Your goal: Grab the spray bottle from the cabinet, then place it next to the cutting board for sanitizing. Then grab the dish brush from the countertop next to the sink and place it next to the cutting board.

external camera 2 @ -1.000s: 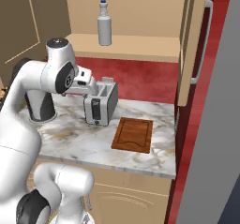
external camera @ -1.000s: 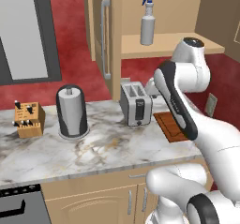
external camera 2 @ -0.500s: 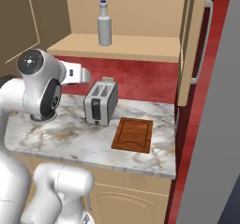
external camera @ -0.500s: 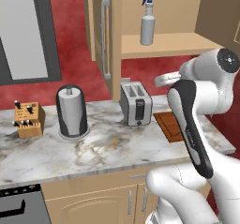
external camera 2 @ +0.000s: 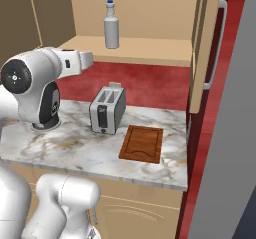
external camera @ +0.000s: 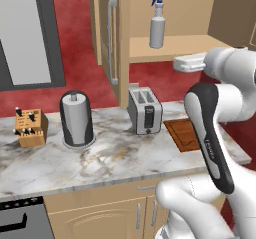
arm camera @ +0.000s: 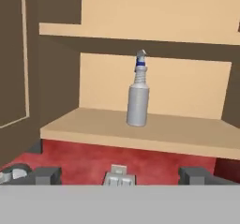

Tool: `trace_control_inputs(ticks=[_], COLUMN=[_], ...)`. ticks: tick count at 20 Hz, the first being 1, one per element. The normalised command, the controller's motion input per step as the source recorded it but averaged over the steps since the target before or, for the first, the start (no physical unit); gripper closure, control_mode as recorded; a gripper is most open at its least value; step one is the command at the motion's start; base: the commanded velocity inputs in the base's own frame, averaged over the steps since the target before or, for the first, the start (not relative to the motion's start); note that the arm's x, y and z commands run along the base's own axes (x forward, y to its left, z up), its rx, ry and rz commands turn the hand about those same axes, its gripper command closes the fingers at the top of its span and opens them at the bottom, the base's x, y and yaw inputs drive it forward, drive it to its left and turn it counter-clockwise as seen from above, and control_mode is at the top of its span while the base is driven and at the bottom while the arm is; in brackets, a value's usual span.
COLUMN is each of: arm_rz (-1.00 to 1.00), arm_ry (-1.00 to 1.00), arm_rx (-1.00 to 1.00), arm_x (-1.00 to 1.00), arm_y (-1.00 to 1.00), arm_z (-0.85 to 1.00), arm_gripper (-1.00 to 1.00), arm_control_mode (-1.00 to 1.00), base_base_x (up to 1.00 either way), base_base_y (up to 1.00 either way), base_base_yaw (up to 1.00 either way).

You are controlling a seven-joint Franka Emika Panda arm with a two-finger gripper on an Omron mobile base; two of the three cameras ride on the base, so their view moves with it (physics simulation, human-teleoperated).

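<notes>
Spray bottle (arm camera: 138,96) — pale grey, upright (frame centre) on the cabinet (arm camera: 140,129) shelf; gripper (arm camera: 119,175) level below, released wide.

Simulated home kitchen, marble table (external camera: 115,158) below the end effector (arm camera: 120,174), toaster (external camera 2: 106,110), knife block (external camera: 30,127), cutting board (external camera 2: 142,143), open tan wall cabinet (arm camera: 154,89) ahead, low cupboards (external camera: 100,213), red wall

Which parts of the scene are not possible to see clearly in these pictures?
- cutting board: left base view, its right part is hidden behind the arm.
- cabinet: right base view, top cut off by the picture edge.
- fingers: hand view, lower parts cut off at the bottom.
- spray bottle: any label is too small to make out.
</notes>
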Motion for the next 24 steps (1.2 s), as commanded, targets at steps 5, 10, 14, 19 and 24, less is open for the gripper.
trace_control_inputs(ticks=[5, 10, 14, 19, 24], arm_rz=[0.00, 0.01, 0.00, 0.00, 0.00], arm_ry=[-0.29, -0.06, 0.02, 0.08, 0.14], arm_rx=[0.09, 0.13, 0.10, 0.01, 0.00], arm_x=[0.00, 0.00, 0.09, 0.25, 0.46], arm_y=[-0.06, -0.03, -0.03, -0.01, 0.00], arm_z=[0.69, 0.49, 0.31, 0.12, 0.00], arm_gripper=[-1.00, -1.00, -1.00, -1.00, -1.00], arm_control_mode=[-1.00, -1.00, -1.00, -1.00, -1.00], base_base_x=[0.00, 0.00, 0.00, 0.00, 0.00], base_base_y=[0.00, 0.00, 0.00, 0.00, 0.00], base_base_yaw=[0.00, 0.00, 0.00, 0.00, 0.00])
